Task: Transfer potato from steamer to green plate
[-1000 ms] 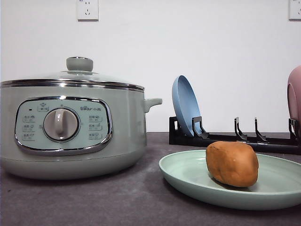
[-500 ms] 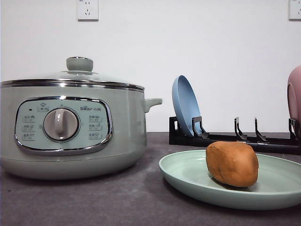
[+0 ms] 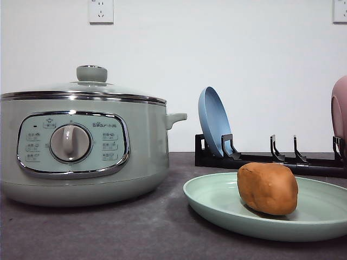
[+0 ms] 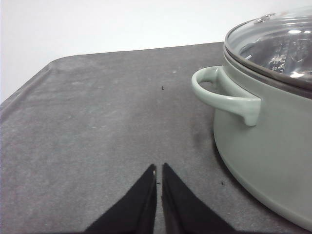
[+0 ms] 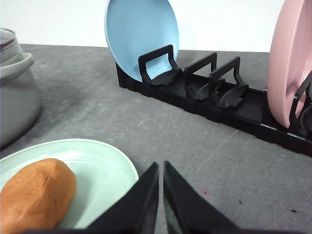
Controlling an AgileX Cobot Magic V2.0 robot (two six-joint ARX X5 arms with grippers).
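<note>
- We take the green plate point(image 3: 217, 208) as our ref. The potato point(image 3: 268, 188) lies on it, right of ctr in the front view, resting on the plate floor w/ nothing holding it.
- The steamer point(image 3: 81, 151) stands just left of the plate, apart from it, glass lid point(image 3: 89, 86) seated on top.
- Behind the plate sits a black rack point(image 3: 271, 158) w/ a blue plate point(image 3: 214, 122) upright at its left end and a pink plate point(image 5: 292, 63) at its right end.
- Our right gripper point(image 5: 161, 168) is empty, fingers pressed together, tips raised to the right of the plate, in front of the rack, off the potato.
- Our left gripper point(image 4: 159, 170) is likewise pinched closed on nothing, over bare table on the steamer's far side from the plate, near the side handle point(image 4: 222, 95).
- Step as we judge it: transfer looks done; potato delivered, lid on.
- Next: prob. nothing but keeping both arms clear of plate & pot; no regrasp needed unless the potato rolls.
</note>
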